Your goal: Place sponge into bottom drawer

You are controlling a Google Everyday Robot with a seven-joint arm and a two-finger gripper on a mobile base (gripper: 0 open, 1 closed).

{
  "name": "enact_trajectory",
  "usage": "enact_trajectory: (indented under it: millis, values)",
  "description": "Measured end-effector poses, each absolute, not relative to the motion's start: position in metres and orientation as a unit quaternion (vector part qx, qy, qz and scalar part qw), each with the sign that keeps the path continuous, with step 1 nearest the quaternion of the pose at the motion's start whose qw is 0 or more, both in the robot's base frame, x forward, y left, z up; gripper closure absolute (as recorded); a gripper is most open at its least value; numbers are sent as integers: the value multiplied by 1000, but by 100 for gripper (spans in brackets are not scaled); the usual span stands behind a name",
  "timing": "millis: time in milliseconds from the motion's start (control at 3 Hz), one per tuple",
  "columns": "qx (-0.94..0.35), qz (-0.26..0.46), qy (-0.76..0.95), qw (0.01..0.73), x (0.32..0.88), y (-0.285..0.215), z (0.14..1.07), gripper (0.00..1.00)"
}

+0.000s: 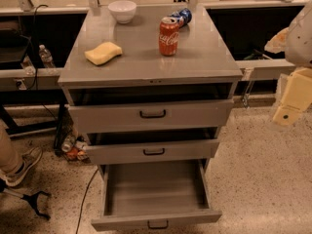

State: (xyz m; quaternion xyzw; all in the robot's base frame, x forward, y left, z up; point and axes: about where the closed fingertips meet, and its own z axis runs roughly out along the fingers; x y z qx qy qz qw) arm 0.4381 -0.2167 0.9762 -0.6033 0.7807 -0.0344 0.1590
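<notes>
Showing one sponge (103,53), one open bottom drawer (155,217), end effector (292,101) seemingly right

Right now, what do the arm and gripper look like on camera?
At the right edge, the arm is a rounded white shell. Below it hangs the gripper: cream, boxy, with a small dark dot near its lower end. No cables or markings show.

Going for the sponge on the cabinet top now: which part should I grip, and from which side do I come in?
Come straight down from above and pinch the sponge across its narrow width, mid-length. It lies flat on the cabinet top, long axis roughly left-right, with bare surface around it. The gripper hangs beyond the cabinet's right side.
</notes>
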Motion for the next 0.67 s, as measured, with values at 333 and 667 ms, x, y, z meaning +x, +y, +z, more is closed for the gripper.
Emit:
enact_trajectory:
  millis: [333,667]
  values:
    - [-603,-34,781,159,438,-217,976,0]
    - [-601,-33,777,183,468,-207,981,0]
